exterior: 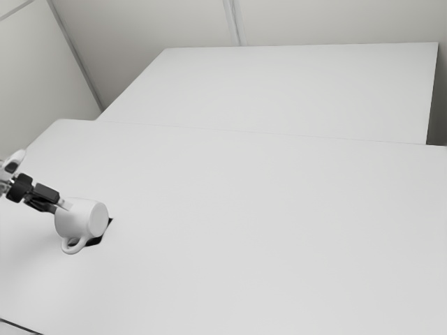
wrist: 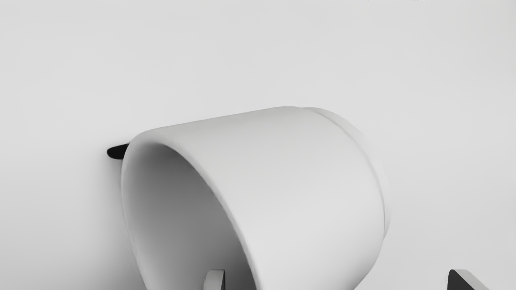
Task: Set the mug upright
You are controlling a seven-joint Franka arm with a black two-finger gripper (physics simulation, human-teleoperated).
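Note:
The white mug [exterior: 75,218] lies on its side at the exterior view's left, its base facing the exterior view's right and its handle low toward the front. My gripper [exterior: 64,206] is at the mug's upper side, near its mouth end. In the wrist view the open mouth of the mug [wrist: 306,173] is visible, and my gripper [wrist: 334,278] has its fingers wide apart. One fingertip [wrist: 213,280] overlaps the mouth opening; the other stands outside, beyond the mug's wall. Whether either touches the mug is unclear.
A small black patch [exterior: 105,234] shows on the white table [exterior: 244,223] beside and beneath the mug. Behind stands a second white surface [exterior: 293,87], with pale walls around. A dark line [exterior: 21,326] crosses the near left corner.

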